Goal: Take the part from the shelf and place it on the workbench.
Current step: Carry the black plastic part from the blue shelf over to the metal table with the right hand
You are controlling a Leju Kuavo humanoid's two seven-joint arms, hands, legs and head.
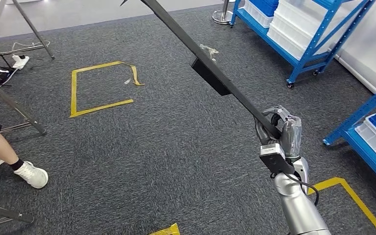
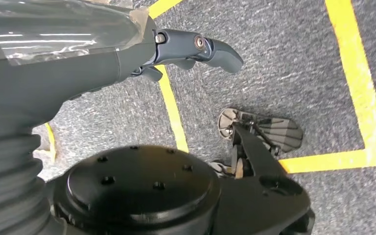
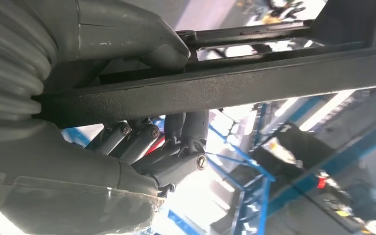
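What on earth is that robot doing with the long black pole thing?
The robot's right hand grips one end of a long, flat black metal bar, which slants up and away over the grey carpet; its fingers wrap around the bar. The left hand hangs near the floor, holding nothing. Blue metal shelves with white bins stand to the right, and a person's leg in a white sneaker shows at the left. Only the edge and legs of a workbench are in sight at the left.

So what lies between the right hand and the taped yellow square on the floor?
Bare grey carpet, head view, between right hand and yellow square.
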